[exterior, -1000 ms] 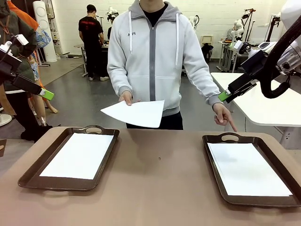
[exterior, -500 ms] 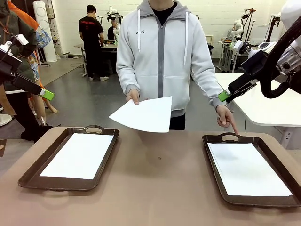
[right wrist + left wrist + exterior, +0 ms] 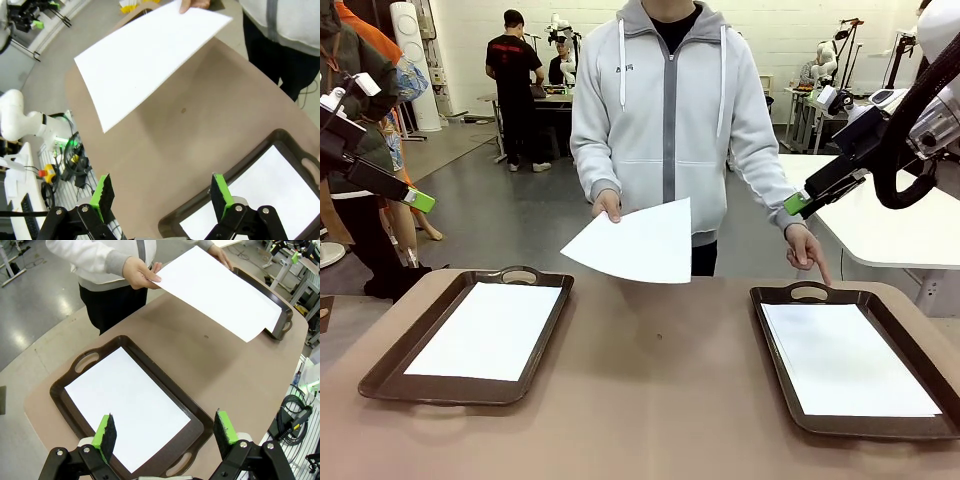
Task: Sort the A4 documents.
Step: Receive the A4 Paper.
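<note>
While the person's hand [image 3: 608,206] holds one white sheet [image 3: 638,243] out over the far edge of the table [image 3: 660,400], both grippers hang raised and apart from everything. From its wrist view, the left gripper [image 3: 165,432] has its jaws spread wide with nothing between them; directly beyond its green pads [image 3: 105,431] lies the left tray [image 3: 65,390] with a sheet [image 3: 125,405] flat inside it, and the held sheet floats farther ahead, past the tray's far handle. The right gripper [image 3: 161,194] is likewise spread and empty; just beyond its pads sits a corner of the right tray [image 3: 235,167] carrying another sheet [image 3: 260,195], with the held sheet well ahead over bare tabletop. The person's other hand [image 3: 808,250] points a finger down at the right tray's far handle.
</note>
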You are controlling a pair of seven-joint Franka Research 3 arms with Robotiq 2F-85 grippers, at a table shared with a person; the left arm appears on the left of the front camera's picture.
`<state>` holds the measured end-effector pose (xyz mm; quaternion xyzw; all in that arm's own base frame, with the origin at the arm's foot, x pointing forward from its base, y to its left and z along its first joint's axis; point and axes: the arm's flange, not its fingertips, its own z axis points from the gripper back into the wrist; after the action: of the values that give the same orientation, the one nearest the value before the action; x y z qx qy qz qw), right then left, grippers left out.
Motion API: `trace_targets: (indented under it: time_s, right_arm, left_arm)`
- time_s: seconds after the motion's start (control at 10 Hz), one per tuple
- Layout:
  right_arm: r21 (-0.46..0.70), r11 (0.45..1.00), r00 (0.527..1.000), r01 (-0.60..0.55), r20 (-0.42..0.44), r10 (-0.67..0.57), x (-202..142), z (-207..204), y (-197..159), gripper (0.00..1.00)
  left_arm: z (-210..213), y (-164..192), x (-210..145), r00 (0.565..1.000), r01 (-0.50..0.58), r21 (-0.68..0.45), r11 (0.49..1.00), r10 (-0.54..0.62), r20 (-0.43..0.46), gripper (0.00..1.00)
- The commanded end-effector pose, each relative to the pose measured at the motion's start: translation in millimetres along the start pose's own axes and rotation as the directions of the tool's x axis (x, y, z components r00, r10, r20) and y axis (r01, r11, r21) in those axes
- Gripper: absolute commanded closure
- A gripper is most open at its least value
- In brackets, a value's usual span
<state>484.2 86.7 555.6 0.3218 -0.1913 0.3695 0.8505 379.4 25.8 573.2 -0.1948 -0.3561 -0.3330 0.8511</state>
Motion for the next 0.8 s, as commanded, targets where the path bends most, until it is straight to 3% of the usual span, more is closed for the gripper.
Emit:
trace_targets:
  time_s: [0.0, 0.3, 0.4, 0.7]
  right_arm:
    - [0.112, 0.979, 0.984, 0.171, 0.024, -0.174, 9, -19, -30, 0.0]
    - [0.182, 0.917, 0.928, 0.355, 0.049, -0.369, 16, -67, -52, 0.0]
    - [0.254, 0.873, 0.892, 0.417, 0.071, -0.447, 16, -82, -57, 0.0]
    - [0.419, 0.773, 0.825, 0.477, 0.09, -0.558, 16, -115, -63, 0.0]
  left_arm:
    - [-1, 0, -1, 1.0, 0.013, 0.005, 1.0, -0.013, -0.007, 0.0]
    - [-1, 0, -1, 1.0, 0.013, 0.005, 1.0, -0.013, -0.007, 0.0]
    - [-1, 0, -1, 1.0, 0.013, 0.005, 1.0, -0.013, -0.007, 0.0]
    - [-1, 0, -1, 1.0, 0.013, 0.005, 1.0, -0.013, -0.007, 0.0]
